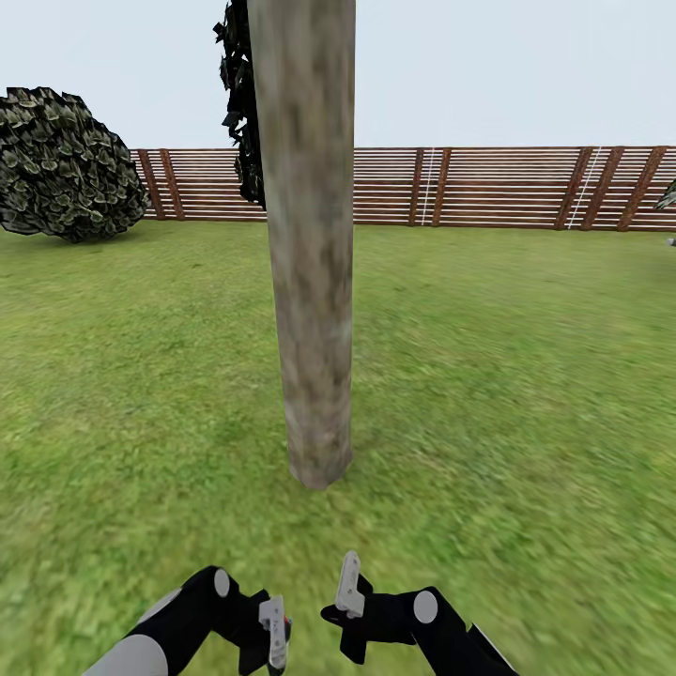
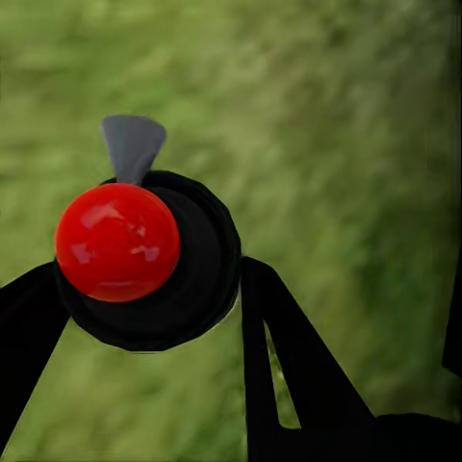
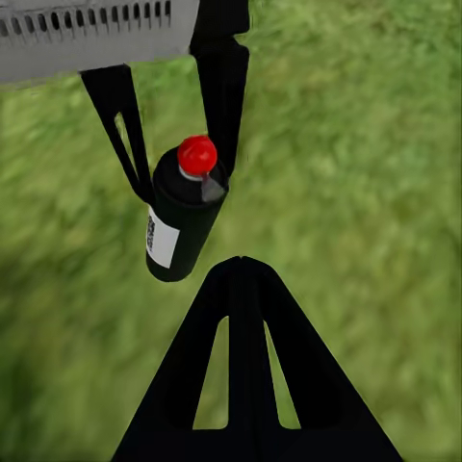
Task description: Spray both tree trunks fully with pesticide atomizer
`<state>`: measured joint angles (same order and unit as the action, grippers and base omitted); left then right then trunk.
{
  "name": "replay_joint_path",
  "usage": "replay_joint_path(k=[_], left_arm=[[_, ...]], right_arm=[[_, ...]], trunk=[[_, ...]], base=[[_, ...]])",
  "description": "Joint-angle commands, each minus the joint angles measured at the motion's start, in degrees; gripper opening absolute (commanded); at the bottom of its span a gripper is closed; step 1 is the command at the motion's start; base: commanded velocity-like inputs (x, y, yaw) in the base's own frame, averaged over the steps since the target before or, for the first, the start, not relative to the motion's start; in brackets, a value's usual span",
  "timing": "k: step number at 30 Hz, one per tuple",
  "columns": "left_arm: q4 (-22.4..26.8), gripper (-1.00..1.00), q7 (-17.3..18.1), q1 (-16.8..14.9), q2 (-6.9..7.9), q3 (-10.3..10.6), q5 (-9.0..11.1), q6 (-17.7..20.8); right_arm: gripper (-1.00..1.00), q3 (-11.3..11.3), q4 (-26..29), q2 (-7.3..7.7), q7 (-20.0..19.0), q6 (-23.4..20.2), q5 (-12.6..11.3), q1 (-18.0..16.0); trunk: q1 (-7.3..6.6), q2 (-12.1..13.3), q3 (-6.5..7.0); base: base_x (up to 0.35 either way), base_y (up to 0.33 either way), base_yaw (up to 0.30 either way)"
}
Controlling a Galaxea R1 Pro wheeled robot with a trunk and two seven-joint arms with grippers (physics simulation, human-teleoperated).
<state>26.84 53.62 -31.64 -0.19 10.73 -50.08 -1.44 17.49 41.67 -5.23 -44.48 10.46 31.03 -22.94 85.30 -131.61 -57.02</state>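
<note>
The spray bottle (image 3: 183,217) is a small dark cylinder with a red cap and a grey nozzle, gripped between the fingers (image 3: 223,87) of the left end effector (image 2: 144,318) and held above the grass (image 1: 526,376). A white label on its side carries dark print too small to read. The right end effector (image 3: 245,279) is beside it, fingers together with nothing between them. In the head view both end effectors sit low, close together, just short of a thick mottled tree trunk (image 1: 310,282). Behind stand a slatted wooden fence (image 1: 488,188) and a round dark bush (image 1: 61,164).
</note>
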Motion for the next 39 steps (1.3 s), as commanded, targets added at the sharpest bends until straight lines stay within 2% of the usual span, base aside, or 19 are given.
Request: replay_joint_path(k=[1, 14, 19, 26, 31, 39], left_arm=[[0.36, -1.0, 0.56, 0.0, 0.02, -0.01, 0.01, -0.05], [1.46, -1.0, 2.18, 0.09, -0.16, -0.09, 0.46, -1.2], [1.46, -1.0, 2.45, 0.14, -1.5, -0.14, 0.51, -1.33], [1.46, -1.0, 2.69, 0.15, -2.27, -0.18, 0.68, -1.51], [1.38, -1.0, 4.82, 0.09, -2.52, -0.29, 0.76, -4.14], [1.45, -1.0, 5.98, 0.04, -2.76, -0.36, 1.43, -4.57]], right_arm=[[-1.0, 0.0, 0.0, 0.02, 0.0, 0.0, 0.0, 0.0], [-1.0, 0.0, 0.05, 0.05, 0.01, 0.0, 0.07, 0.0], [-1.0, 0.0, 0.08, 0.05, 0.01, 0.0, 0.02, 0.0], [-1.0, 0.0, 0.08, 0.05, 0.01, 0.0, 0.06, 0.0], [-1.0, 0.0, 0.08, 0.05, 0.02, 0.0, 0.08, 0.0], [-1.0, 0.0, 0.08, 0.05, 0.03, 0.0, 0.09, 0.0]], trunk=[[0.0, 0.0, 0.0], [0.0, 0.0, 0.0], [0.0, 0.0, 0.0], [0.0, 0.0, 0.0], [0.0, 0.0, 0.0], [0.0, 0.0, 0.0]], base=[[0.0, 0.0, 0.0], [0.0, 0.0, 0.0], [0.0, 0.0, 0.0], [0.0, 0.0, 0.0], [0.0, 0.0, 0.0], [0.0, 0.0, 0.0]])
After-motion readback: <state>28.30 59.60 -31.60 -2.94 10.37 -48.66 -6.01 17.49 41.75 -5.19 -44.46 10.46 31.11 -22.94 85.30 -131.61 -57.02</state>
